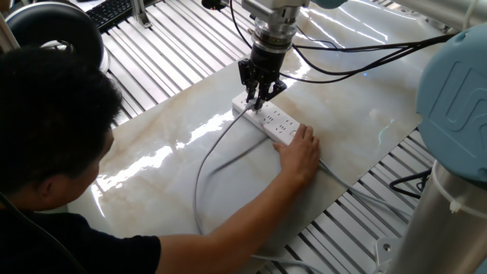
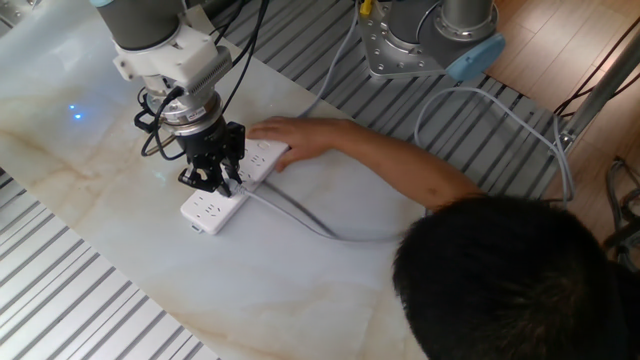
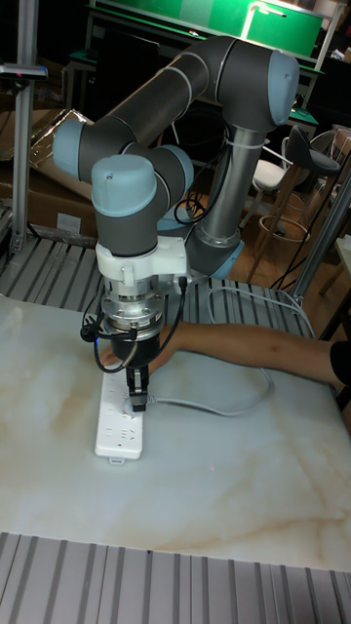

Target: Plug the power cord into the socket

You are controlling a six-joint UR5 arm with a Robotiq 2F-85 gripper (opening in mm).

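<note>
The white socket strip [image 1: 270, 122] [image 2: 212, 208] [image 3: 119, 423] lies on the marble tabletop. My gripper [image 1: 256, 101] [image 2: 222, 184] [image 3: 138, 398] stands upright over it, shut on the plug of the light-grey power cord [image 1: 211, 156] [image 2: 300, 215] [image 3: 210, 406]. The plug sits at the strip's top face; whether its prongs are in the holes I cannot tell. The cord trails away across the table. A person's hand [image 1: 300, 152] [image 2: 295, 137] presses on the strip's other end.
The person [image 1: 53, 152] sits close at the table edge, arm [image 3: 253, 351] reaching across the marble slab [image 1: 183, 144]. Black robot cables [image 1: 358, 53] hang behind the wrist. Slatted metal table surface [image 2: 70, 290] surrounds the slab. My own base [image 2: 430, 40] stands nearby.
</note>
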